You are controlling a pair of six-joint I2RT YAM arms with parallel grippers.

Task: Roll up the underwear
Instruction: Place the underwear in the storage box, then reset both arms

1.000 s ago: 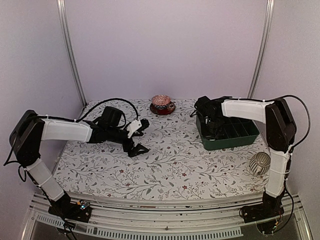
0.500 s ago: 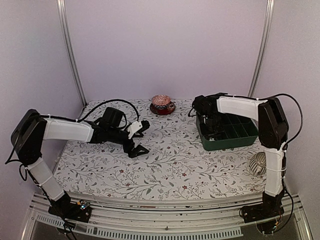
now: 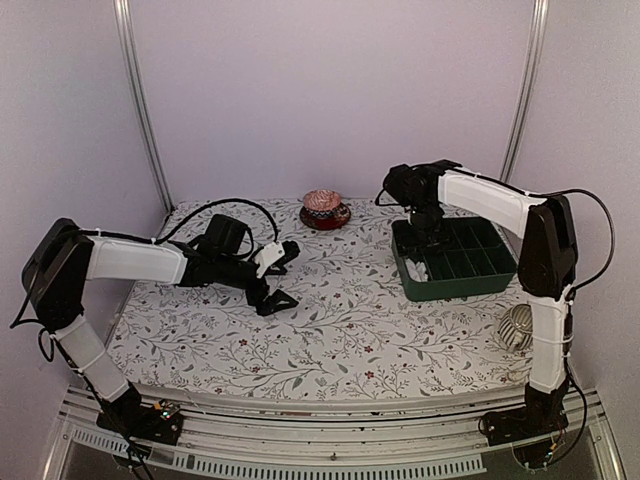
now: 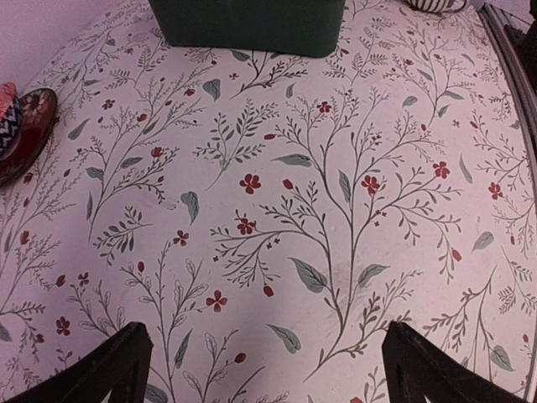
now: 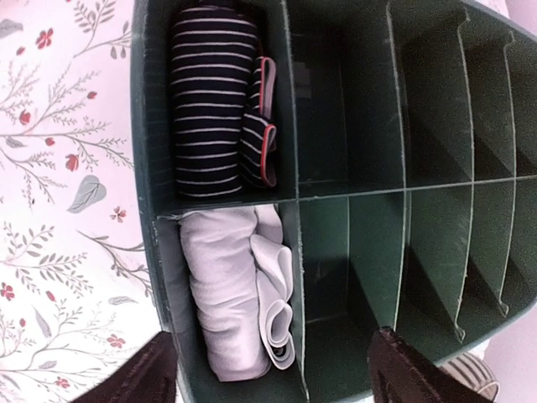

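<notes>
Got the left arm stretched low across the left half of the top view, left gripper [image 3: 281, 276] spread wide over the floral table [image 3: 340, 340], nothing between the fingers. Got the right arm arched high and bent down over the green tray [image 3: 460, 288] at right centre, right gripper [image 5: 284, 379] spread apart too, hanging above it, pinching nothing. Counting two rolls, both in the tray's left-hand column in the right wrist view: striped black underwear [image 5: 210, 101] upper left, white underwear [image 5: 226, 294] in the compartment just below. Also spotting one red bowl [image 3: 323, 207] top centre and one striped cup [image 3: 520, 326] lower right.
</notes>
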